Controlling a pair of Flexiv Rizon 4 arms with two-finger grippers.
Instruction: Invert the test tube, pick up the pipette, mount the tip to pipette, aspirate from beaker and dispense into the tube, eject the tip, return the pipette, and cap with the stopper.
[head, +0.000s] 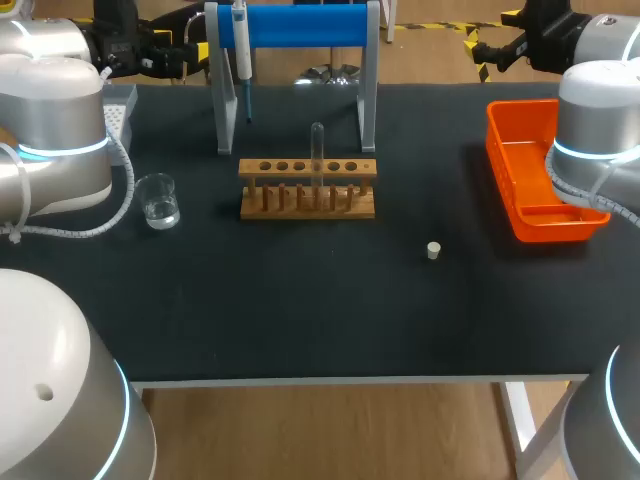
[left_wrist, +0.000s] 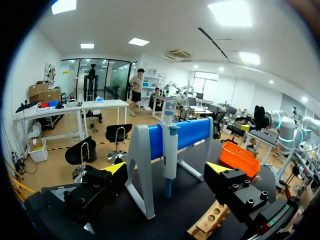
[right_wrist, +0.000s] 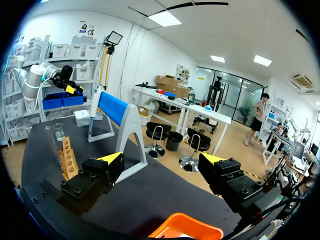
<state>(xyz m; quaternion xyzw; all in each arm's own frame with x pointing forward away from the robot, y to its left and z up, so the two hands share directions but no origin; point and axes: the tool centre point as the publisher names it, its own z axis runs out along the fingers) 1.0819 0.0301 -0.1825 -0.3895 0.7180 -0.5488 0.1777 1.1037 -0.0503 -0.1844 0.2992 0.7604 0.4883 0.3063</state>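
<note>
A pipette (head: 241, 45) hangs on the blue and grey stand (head: 300, 28) at the back of the table. A clear test tube (head: 317, 150) stands in the wooden rack (head: 308, 188) before the stand. A glass beaker (head: 159, 200) with some liquid is to the rack's left, and a small pale stopper (head: 433, 250) lies to its right. My left gripper (left_wrist: 165, 170) is open to the left of the stand, with the pipette (left_wrist: 169, 150) ahead of it between the fingers' lines. My right gripper (right_wrist: 161, 159) is open at the back right, with nothing between its fingers.
An orange tray (head: 530, 180) sits at the table's right edge under my right arm. A grey tip box (head: 118, 110) shows at the back left, partly hidden by my left arm. The stand's legs (head: 368, 110) flank the rack's rear.
</note>
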